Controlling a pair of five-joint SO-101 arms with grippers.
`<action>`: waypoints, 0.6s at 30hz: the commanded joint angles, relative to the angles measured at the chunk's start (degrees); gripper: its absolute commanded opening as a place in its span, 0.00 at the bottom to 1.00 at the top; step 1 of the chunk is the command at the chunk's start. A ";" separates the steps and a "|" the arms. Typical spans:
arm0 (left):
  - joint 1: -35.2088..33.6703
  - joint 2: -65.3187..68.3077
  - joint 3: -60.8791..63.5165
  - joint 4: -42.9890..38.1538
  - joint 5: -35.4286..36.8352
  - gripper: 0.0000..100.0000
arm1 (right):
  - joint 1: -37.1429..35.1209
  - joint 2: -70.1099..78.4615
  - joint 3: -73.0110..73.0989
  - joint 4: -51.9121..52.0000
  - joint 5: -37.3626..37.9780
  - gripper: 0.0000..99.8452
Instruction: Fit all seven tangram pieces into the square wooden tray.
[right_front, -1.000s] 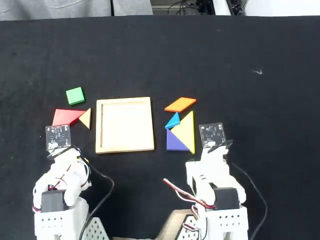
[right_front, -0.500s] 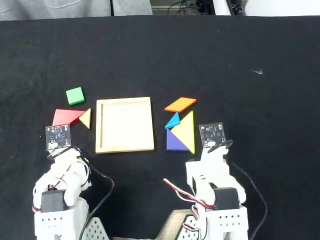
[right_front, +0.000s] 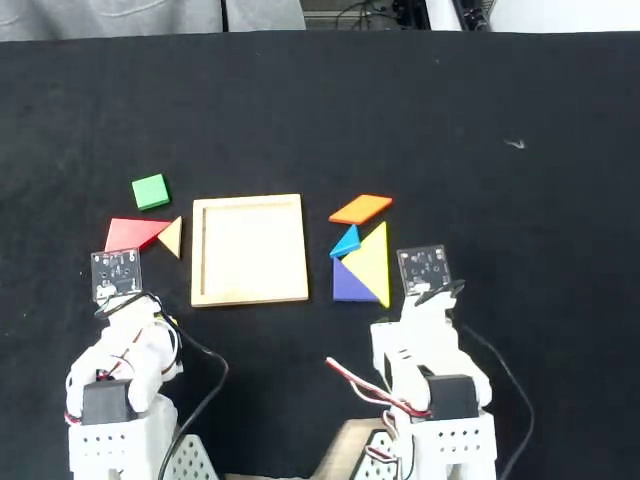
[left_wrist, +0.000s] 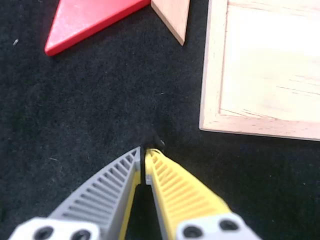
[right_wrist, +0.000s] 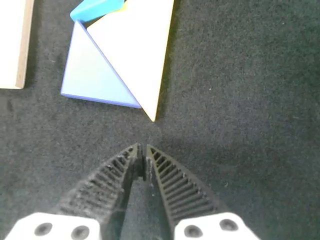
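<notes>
My left pincer (left_wrist: 144, 152) and right pincer (right_wrist: 141, 148) are both pressed together and hold nothing, low over the bench, and the wooden tray (right_front: 250, 298) lies empty between the two clusters of pieces. I'd begin with the yellow triangle (right_front: 372, 260) just ahead of the right pincer, spreading it before descending and gripping near the free tip, since the purple triangle (right_front: 350, 283) lies against it. Its long edge runs away from the arms, with the square corner pointing toward the tray.

The table (right_front: 300, 100) is draped in black (cables (right_front: 365, 12) lie beyond).

the surface (right_front: 500, 200) is lit evenly from above; soft shadow is cast under the jaws, and the tray (left_wrist: 212, 75) ahead is bleached by glare.
</notes>
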 joint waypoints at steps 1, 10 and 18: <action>2.59 -0.44 0.13 0.18 0.26 0.03 | 0.97 -4.97 -0.13 -12.22 -0.09 0.01; 2.95 -0.44 0.13 0.18 0.44 0.03 | 6.07 -4.88 -0.13 -42.55 -0.09 0.01; -2.68 -0.53 -4.00 -16.09 0.44 0.03 | 6.24 -4.70 -0.13 -42.20 3.34 0.03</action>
